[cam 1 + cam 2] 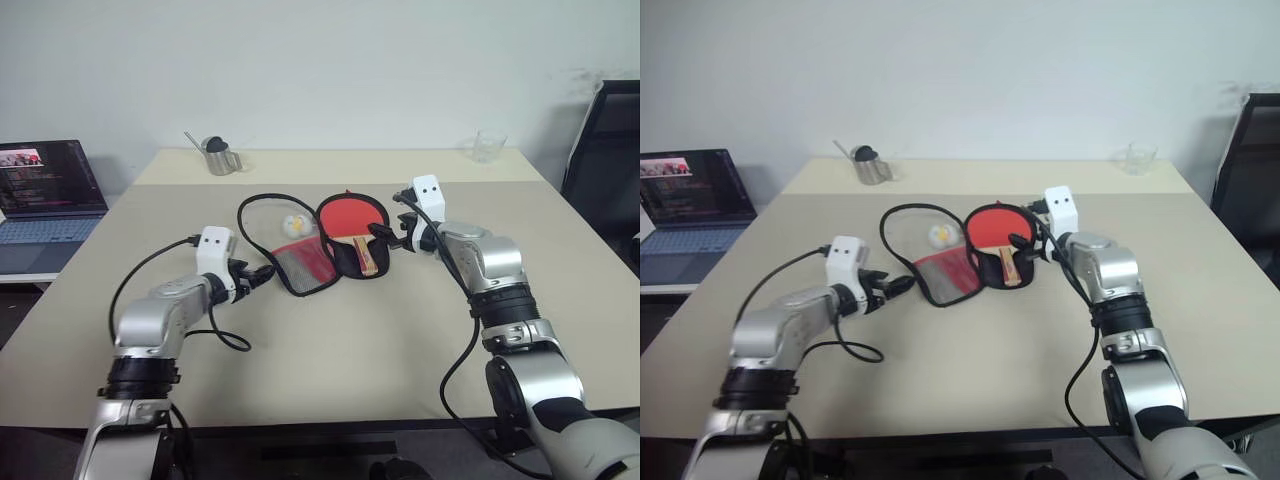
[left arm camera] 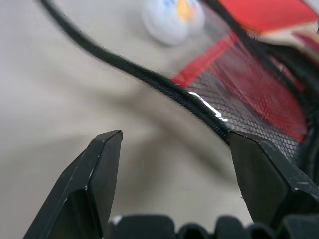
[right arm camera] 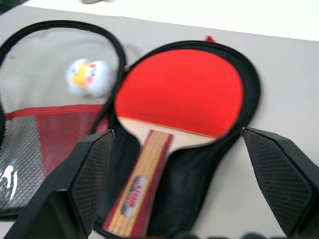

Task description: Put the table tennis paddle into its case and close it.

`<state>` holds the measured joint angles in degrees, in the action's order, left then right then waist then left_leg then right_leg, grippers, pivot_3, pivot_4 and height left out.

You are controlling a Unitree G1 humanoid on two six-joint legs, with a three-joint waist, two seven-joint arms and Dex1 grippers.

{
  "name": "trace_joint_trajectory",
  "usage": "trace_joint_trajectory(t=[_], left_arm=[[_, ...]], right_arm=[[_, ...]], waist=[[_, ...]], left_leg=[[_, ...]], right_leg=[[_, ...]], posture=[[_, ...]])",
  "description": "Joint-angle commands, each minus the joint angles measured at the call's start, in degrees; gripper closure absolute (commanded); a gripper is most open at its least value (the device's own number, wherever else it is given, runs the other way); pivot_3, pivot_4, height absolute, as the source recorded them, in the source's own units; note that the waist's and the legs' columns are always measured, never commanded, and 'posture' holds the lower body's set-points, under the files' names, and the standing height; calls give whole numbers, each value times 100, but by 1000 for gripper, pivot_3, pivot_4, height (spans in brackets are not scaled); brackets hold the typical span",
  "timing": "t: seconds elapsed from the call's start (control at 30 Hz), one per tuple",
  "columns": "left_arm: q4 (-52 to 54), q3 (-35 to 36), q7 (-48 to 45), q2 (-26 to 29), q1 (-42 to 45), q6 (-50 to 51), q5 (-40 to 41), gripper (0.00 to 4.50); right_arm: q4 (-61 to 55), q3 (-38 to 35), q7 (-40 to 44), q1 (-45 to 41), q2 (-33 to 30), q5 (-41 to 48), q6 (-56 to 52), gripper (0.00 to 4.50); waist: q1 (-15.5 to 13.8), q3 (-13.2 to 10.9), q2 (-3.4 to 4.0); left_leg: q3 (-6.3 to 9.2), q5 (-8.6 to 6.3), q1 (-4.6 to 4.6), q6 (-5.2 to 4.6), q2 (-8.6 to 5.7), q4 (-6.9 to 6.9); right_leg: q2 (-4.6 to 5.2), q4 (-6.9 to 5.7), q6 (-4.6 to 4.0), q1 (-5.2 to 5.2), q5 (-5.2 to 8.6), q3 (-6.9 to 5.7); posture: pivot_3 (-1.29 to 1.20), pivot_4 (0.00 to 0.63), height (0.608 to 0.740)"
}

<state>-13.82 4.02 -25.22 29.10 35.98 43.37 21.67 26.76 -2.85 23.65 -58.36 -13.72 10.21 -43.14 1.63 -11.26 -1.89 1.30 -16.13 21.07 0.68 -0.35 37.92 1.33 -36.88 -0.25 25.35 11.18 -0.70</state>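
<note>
The case [image 1: 305,265] lies unzipped and spread flat at the middle of the table. Its red mesh flap [image 2: 249,94] is folded out to the left. The table tennis paddle [image 1: 352,215] rests in the black right half [image 3: 192,169], red blade toward the far side, striped handle [image 3: 144,179] pointing toward me. A pair of white table tennis balls with a yellow print sits inside the flap's zip loop. My left gripper [image 1: 262,274] is open, just left of the flap's zip edge [image 2: 164,87]. My right gripper [image 1: 385,235] is open, close to the right of the paddle handle, facing it.
A metal cup [image 1: 220,157] with a spoon stands at the back left of the table [image 1: 330,350], a glass [image 1: 489,146] at the back right. A laptop [image 1: 45,190] sits on a side surface to the left. A black chair [image 1: 605,150] stands at the right.
</note>
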Motion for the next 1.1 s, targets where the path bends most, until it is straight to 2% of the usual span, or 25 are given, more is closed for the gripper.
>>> trace_joint_trajectory(t=[0.03, 0.13, 0.37, 0.57, 0.83, 1.1], left_arm=[[-251, 5, -357, -275, 443, -813, -51, 840], [-146, 317, -704, -657, 624, -1094, 394, 840], [-173, 112, -1062, -1029, 1051, -1285, 405, 840], [-94, -334, -1202, -1338, 1287, -1284, 162, 840], [137, -990, -785, -2532, 1772, -1307, -139, 840], [524, -1055, -786, -2376, 1658, -1141, -229, 840]], right_arm=[[-105, -135, -94, -153, -110, 23, 49, 16], [-145, -203, -184, -155, -152, 53, 22, 16], [-229, -338, -373, -118, -285, 82, -5, 16], [-388, -459, -484, -31, -398, 97, -67, 16], [-672, -675, -744, 122, -466, 133, -195, 16], [-982, -847, -824, 362, -645, 218, -529, 16]], waist=[[1, 0, 0], [0, 0, -1], [17, 0, 0], [17, 0, 0], [-9, -1, -2], [42, -1, -1]], left_leg=[[1, 0, 3, 0, 0, 0], [1, 0, 9, 0, 1, 1], [-3, 0, 5, 0, 1, 0], [-5, 0, 7, -1, -3, 3], [-1, 0, 19, -1, -8, 6], [-10, -3, -3, -8, 4, 1]], right_leg=[[0, 1, 0, 1, 0, -1], [1, 1, 0, 5, 0, -2], [1, -4, 0, 4, -1, 3], [0, -1, 4, 3, -2, 4], [0, 3, 8, 4, -4, 0], [-19, -9, 12, 3, -1, 13]], posture=[[0, 150, 740], [0, 150, 740], [0, 150, 740], [0, 150, 740], [0, 150, 740], [0, 150, 740]])
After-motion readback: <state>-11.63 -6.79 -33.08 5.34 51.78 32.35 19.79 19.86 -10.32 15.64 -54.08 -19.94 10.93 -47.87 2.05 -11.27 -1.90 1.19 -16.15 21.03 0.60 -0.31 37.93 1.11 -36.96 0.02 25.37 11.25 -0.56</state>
